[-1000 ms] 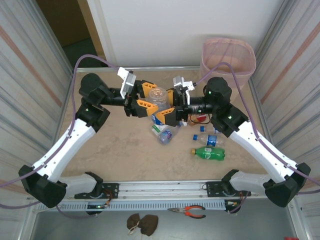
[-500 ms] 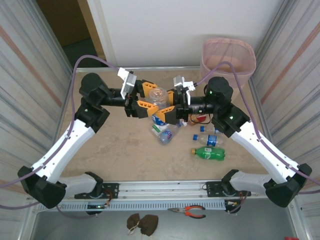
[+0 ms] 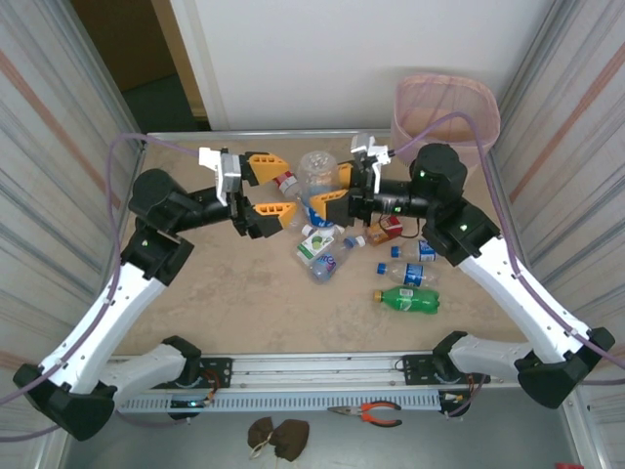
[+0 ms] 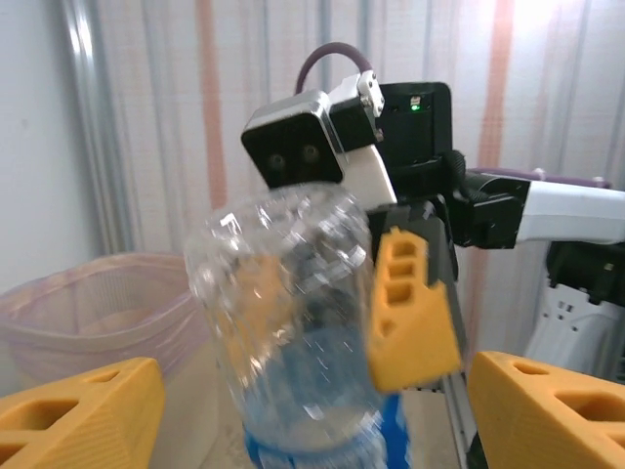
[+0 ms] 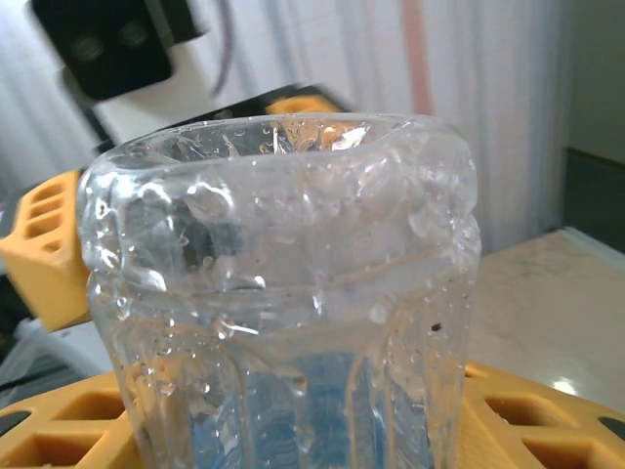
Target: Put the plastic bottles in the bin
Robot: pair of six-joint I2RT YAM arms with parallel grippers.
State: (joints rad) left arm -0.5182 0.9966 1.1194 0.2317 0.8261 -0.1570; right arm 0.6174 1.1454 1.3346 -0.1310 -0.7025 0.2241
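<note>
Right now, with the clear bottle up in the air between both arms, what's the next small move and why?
Probably swing the right pincer toward the bin: it grips the clear bottle, while the left pincer stands open and apart from it, so nothing else holds the bottle.

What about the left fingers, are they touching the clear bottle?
Apart. The left wrist view shows a gap between the clear bottle and both left fingers.

bottles [image 3: 406, 299] crowd centre, left tabletop [image 3: 215, 283] free (roomy)
</note>
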